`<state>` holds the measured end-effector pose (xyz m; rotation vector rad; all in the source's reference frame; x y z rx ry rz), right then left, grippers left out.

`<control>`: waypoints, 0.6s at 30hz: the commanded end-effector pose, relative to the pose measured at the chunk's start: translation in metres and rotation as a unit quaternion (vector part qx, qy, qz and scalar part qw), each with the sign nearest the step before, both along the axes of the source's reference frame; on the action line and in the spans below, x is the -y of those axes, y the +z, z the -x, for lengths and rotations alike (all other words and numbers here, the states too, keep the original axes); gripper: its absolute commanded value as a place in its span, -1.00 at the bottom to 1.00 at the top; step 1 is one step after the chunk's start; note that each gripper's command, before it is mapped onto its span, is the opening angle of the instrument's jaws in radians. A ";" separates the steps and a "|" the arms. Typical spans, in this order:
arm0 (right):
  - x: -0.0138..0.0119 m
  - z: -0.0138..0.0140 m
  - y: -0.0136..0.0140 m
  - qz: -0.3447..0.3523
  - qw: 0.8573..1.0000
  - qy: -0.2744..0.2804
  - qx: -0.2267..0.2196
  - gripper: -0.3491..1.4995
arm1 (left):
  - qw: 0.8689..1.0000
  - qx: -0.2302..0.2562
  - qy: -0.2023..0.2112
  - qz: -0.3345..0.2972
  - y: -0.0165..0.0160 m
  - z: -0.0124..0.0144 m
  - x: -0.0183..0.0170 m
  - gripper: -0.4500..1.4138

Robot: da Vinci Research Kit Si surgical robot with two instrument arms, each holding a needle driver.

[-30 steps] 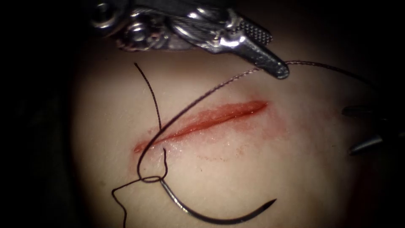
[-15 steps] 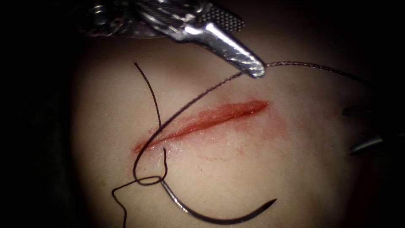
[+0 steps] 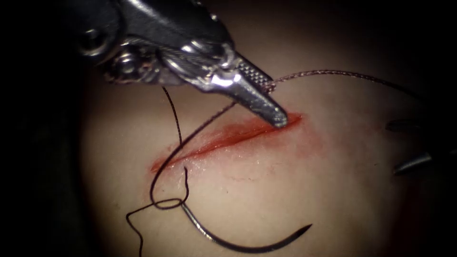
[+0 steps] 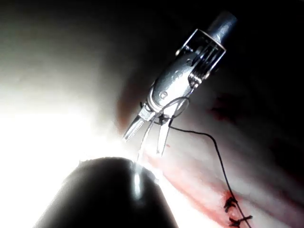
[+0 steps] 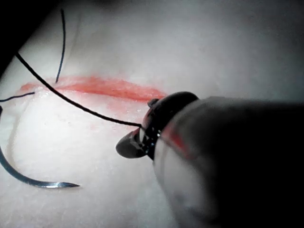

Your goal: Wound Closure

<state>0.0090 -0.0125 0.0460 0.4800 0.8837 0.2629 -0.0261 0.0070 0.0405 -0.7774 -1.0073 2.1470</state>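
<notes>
Pale tissue [image 3: 295, 200] under dark surround, red cut [image 3: 228, 135] running diagonally. Needle [image 3: 238, 242] is seen lying free below the cut, tip pointing right, held by neither tool. Left tool [image 3: 269, 102] jaws slightly parted around thread [image 3: 323, 73]. Right tool [image 3: 412, 145] jaws parted, empty. Right wrist view: thread crossing the cut.
</notes>
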 end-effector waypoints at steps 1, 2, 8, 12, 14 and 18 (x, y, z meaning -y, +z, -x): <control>0.0000 -0.0008 0.0002 0.001 1.000 0.000 -0.001 0.71 | 1.000 -0.006 0.001 -0.011 0.0002 0.0001 -0.0001 -0.80; 0.0000 -0.0008 0.0002 0.001 1.000 0.000 -0.001 0.71 | 1.000 -0.010 0.000 -0.017 0.0001 -0.0001 0.0000 -1.00; 0.0000 -0.0010 0.0002 0.001 1.000 0.001 -0.001 0.67 | 0.999 -0.021 -0.014 -0.033 -0.0012 -0.0010 -0.0009 -1.00; 0.0017 -0.0028 -0.0011 -0.024 0.999 -0.028 -0.012 0.38 | 0.993 -0.026 -0.106 -0.033 -0.0009 -0.0013 -0.0032 -1.00; 0.0024 -0.0044 -0.0026 -0.051 0.997 -0.055 -0.023 0.15 | 0.990 -0.040 -0.138 -0.004 0.0012 -0.0018 -0.0037 -1.00; 0.0018 -0.0057 -0.0040 -0.068 0.994 -0.073 -0.038 0.24 | 0.986 -0.055 -0.156 0.011 0.0040 -0.0031 -0.0042 -1.00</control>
